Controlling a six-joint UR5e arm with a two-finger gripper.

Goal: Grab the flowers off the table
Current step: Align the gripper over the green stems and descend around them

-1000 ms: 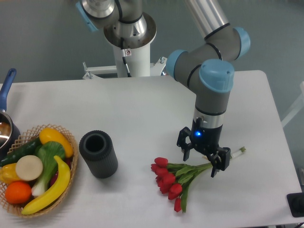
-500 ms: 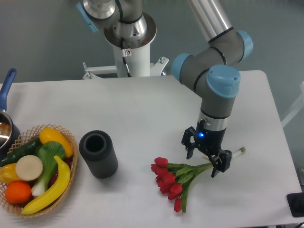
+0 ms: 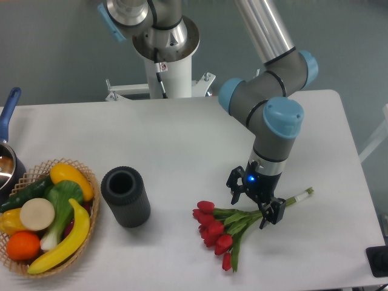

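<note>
Since the earlier frame, pincer (image 3: 254, 203) has shifted left and a bit lower, now above the stems where before it sat further toward the stem ends; flowers (image 3: 229, 227) have not moved. Pincer is released, fingers spread, both fingers still well above the stems. Blue light lit on the wrist. Cannot tell if fingertips touch the counter (image 3: 182, 139).

Flowers lie flat on the white counter, front right of centre, red buds pointing left and toward the front edge, pale stems running up-right past the pincer to a tip near the right edge. Not lifted.

Dark cylinder (image 3: 125, 197) stands upright, open top, well left of the flowers. Wicker basket (image 3: 48, 215) at the front left corner holds banana, orange, yellow pepper, leafy greens, other produce. Pot with blue handle (image 3: 8, 115) at the far left edge, partly cut off.
</note>
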